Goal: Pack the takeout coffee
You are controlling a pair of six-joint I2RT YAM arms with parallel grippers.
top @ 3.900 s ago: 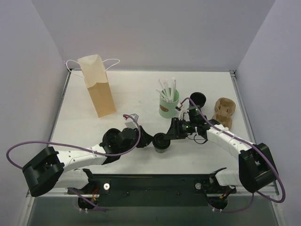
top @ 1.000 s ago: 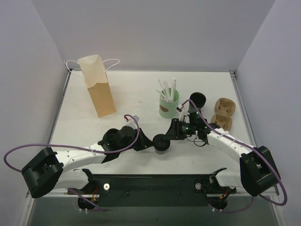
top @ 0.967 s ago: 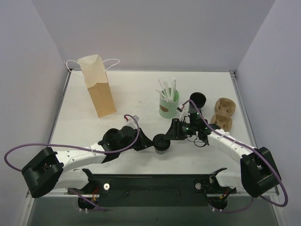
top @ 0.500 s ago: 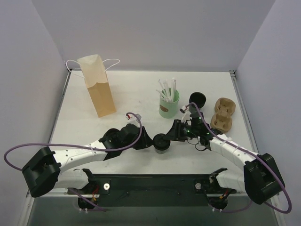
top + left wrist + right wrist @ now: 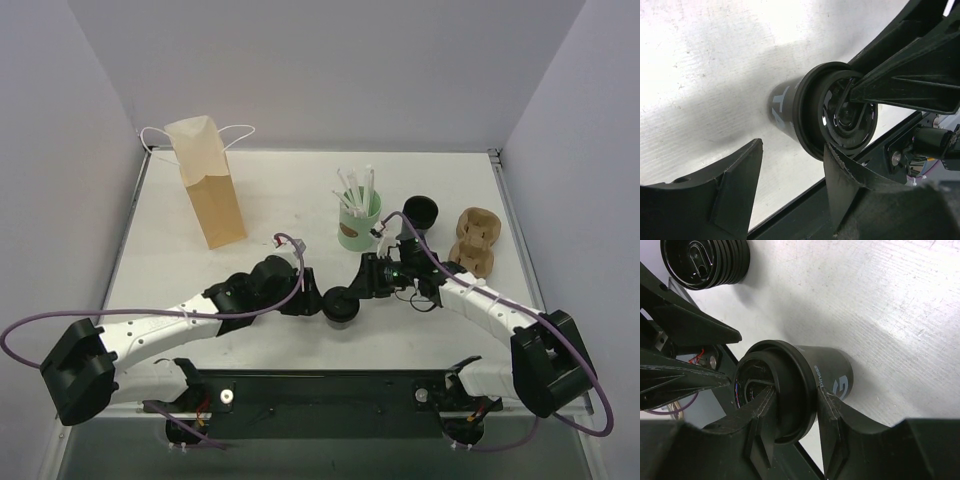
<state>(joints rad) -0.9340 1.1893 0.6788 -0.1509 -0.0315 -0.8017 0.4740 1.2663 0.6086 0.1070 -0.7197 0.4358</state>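
**Two arms, white shells and black joints**

We note both arms are built alike. Left arm (image 5: 150,330) and right arm (image 5: 480,300) have white shell links between bulky black joint housings. Each ends in a black pincer, left pincer (image 5: 318,302) and right pincer (image 5: 358,289), with flat, wedge-shaped matte fingers (image 5: 725,200). A purple cable (image 5: 60,318) loops off each arm. Both arms sit on a black base rail (image 5: 330,400), and we see red wiring there.

We find a white table (image 5: 280,190) closed in by three plain lavender-grey walls: a back wall (image 5: 320,70), a left wall (image 5: 50,200) and a right wall (image 5: 590,150). We note a black rail (image 5: 330,385) along the table's near edge. Light is even and soft, and the matte top looks lightly scuffed.
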